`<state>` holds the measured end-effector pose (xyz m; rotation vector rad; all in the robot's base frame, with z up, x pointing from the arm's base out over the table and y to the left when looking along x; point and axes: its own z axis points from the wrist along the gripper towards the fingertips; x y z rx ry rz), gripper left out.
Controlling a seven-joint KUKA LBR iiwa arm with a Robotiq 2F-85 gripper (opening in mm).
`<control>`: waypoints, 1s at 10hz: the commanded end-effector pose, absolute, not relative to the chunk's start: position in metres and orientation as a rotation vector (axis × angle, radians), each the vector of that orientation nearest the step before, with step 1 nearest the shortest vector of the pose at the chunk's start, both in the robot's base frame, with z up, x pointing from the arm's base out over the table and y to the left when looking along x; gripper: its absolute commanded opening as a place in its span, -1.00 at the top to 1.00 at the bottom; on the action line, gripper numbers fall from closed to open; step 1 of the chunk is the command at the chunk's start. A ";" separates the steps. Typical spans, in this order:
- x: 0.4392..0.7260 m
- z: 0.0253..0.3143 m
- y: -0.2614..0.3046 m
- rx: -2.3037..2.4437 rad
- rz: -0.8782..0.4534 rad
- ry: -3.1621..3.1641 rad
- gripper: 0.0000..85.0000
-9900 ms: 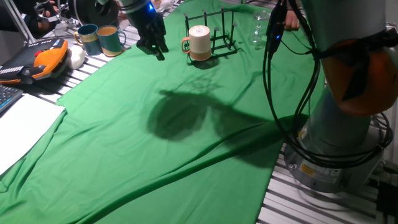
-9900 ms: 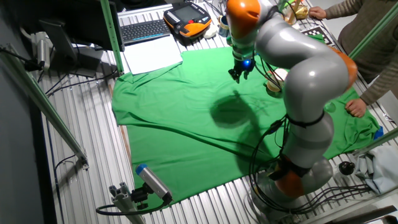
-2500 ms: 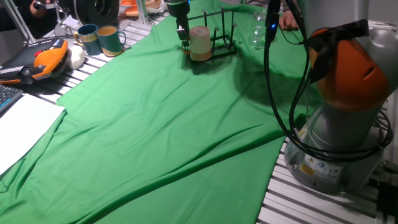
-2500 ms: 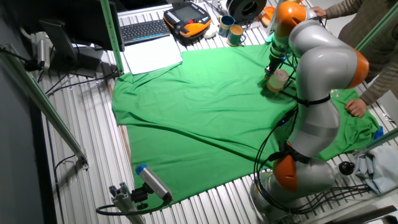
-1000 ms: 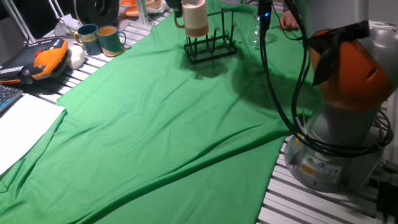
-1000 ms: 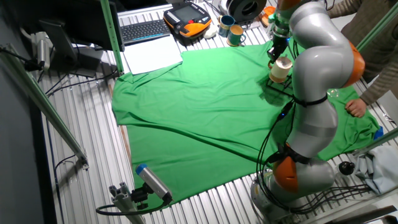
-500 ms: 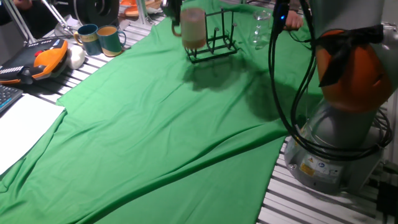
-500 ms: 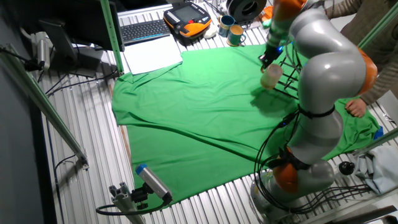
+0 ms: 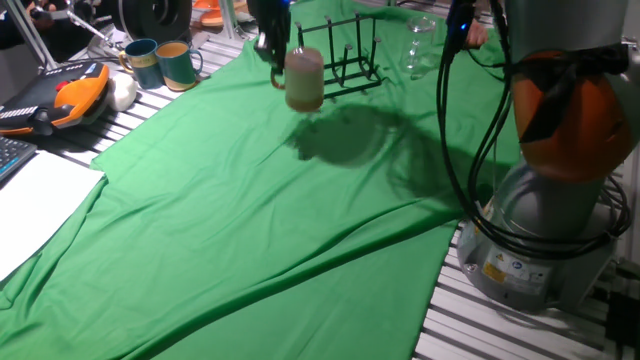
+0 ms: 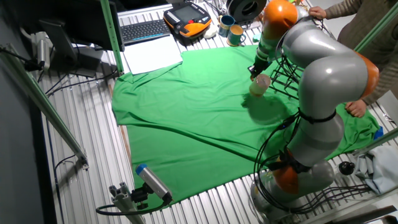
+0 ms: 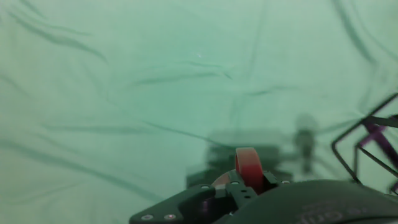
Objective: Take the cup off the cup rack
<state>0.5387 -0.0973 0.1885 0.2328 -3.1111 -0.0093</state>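
Observation:
My gripper (image 9: 274, 57) is shut on the orange-brown handle of the cream cup (image 9: 304, 80) and holds it in the air above the green cloth, left of the black wire cup rack (image 9: 345, 62). The cup is clear of the rack's prongs. In the other fixed view the cup (image 10: 259, 85) hangs under my gripper (image 10: 256, 72) beside the rack (image 10: 287, 73). In the hand view the handle (image 11: 250, 169) sits between my fingers and a corner of the rack (image 11: 367, 146) shows at the right edge.
Two teal-and-tan mugs (image 9: 160, 62) stand at the back left off the cloth. A clear glass (image 9: 419, 42) stands right of the rack. An orange-and-black pendant (image 9: 55, 95) and white paper (image 9: 35, 200) lie at the left. A person's hand (image 10: 357, 107) rests on the cloth.
My gripper closed on the cup's handle at the rack, lifted the cup off the prongs, and has carried it left and down, away from the rack.

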 end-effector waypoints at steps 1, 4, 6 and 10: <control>0.541 0.149 -0.095 0.233 -0.024 -3.110 1.00; 0.544 0.131 -0.092 0.231 -0.047 -3.077 1.00; 0.546 0.122 -0.091 0.234 -0.032 -3.085 1.00; 0.545 0.110 -0.092 0.224 0.004 -3.086 0.60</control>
